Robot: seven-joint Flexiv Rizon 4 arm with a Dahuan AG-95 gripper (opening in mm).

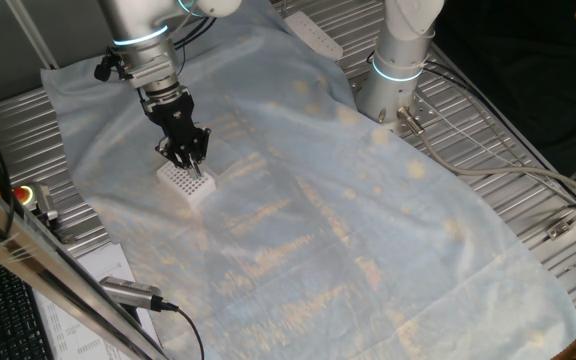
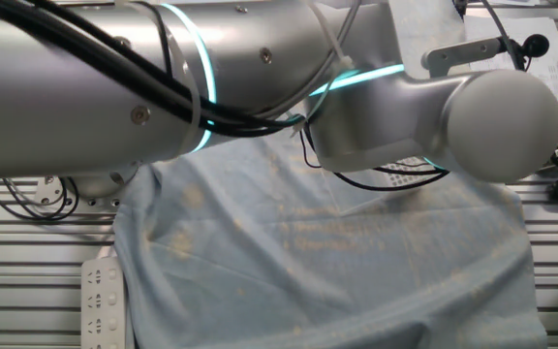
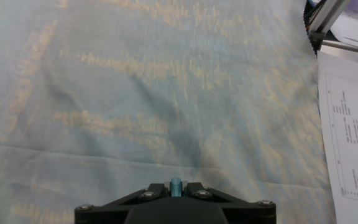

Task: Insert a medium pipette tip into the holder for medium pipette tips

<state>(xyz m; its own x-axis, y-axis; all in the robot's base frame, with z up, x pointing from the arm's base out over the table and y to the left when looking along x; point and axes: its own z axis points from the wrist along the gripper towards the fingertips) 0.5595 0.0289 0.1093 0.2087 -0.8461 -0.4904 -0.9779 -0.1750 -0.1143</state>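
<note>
One gripper (image 1: 186, 160), black, two-fingered, poised directly over the holder for medium pipette tips (image 1: 188, 182), fingers closed on the medium pipette tip (image 3: 176, 185); the teal tip shows between the jaws in the hand view. One holder, white block with a grid of dark holes, resting on the pale blue cloth (image 1: 348, 230) covering the table. One printed paper sheet (image 3: 353, 124) beside the cloth's edge. One white power strip (image 2: 100, 301) at the cloth's border.
</note>
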